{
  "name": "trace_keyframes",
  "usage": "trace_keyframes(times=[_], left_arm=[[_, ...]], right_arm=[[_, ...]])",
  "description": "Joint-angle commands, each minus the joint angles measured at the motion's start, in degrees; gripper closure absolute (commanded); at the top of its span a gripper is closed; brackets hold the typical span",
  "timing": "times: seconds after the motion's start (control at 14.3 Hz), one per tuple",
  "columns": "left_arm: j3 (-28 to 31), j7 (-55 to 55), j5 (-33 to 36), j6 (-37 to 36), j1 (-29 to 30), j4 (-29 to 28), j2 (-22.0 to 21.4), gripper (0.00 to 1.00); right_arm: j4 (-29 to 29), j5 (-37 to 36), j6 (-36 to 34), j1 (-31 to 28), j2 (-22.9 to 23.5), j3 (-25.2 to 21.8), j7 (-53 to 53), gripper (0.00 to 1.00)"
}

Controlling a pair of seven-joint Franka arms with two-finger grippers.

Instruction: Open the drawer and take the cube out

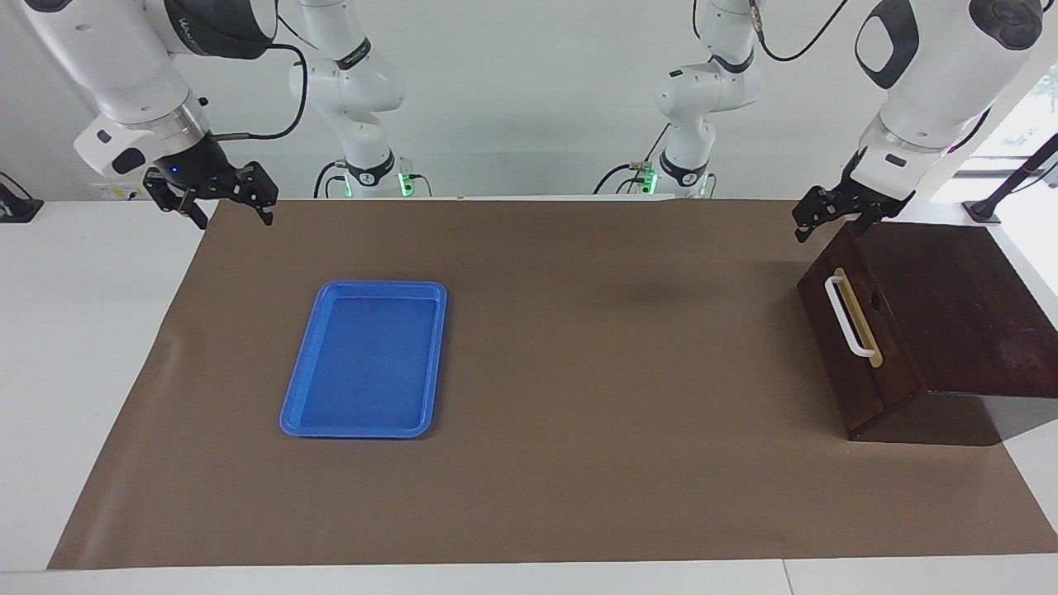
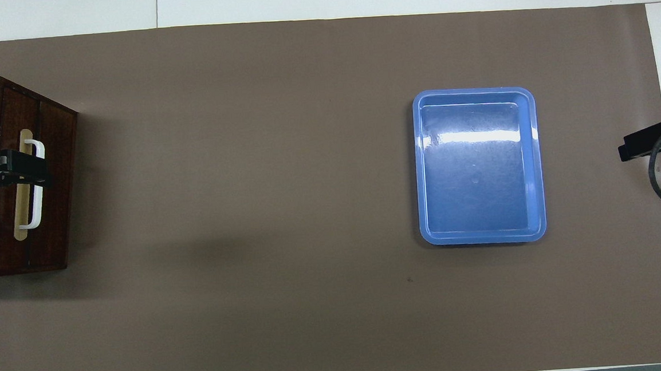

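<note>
While the dark brown wooden drawer (image 1: 855, 330) sits shut at the left arm's end of the surface, the left gripper (image 1: 831, 216) hovers over its box, jaws wide and empty; the right gripper (image 1: 219, 198) waits, also open. From overhead, the white bar handle (image 2: 35, 183) lies under the left gripper (image 2: 5, 174). No cube shows, presumably inside. Next comes gripping that handle.

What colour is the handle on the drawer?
White, on a tan strip. The handle of the drawer shows best in the facing view.
</note>
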Motion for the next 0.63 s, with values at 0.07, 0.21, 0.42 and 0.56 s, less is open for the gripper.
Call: trace_keyframes(times=[0.07, 0.21, 0.42, 0.56], left_arm=[[0.0, 0.0, -0.1, -0.4, 0.1, -0.3, -0.4, 0.0], [0.0, -0.2, -0.1, -0.3, -0.2, -0.3, -0.4, 0.0], [-0.3, -0.3, -0.1, -0.5, -0.6, -0.3, -0.4, 0.0], [-0.3, -1.5, -0.1, -0.7, -0.6, -0.3, -0.4, 0.0]], right_arm=[[-0.1, 1.1, 0.2, -1.1, -0.2, 0.3, -0.1, 0.0], [0.0, 1.0, 0.2, -1.0, -0.2, 0.3, 0.0, 0.0], [-0.1, 1.0, 0.2, -1.0, -0.2, 0.3, 0.1, 0.0], [-0.1, 1.0, 0.2, -1.0, -0.2, 0.3, 0.1, 0.0]])
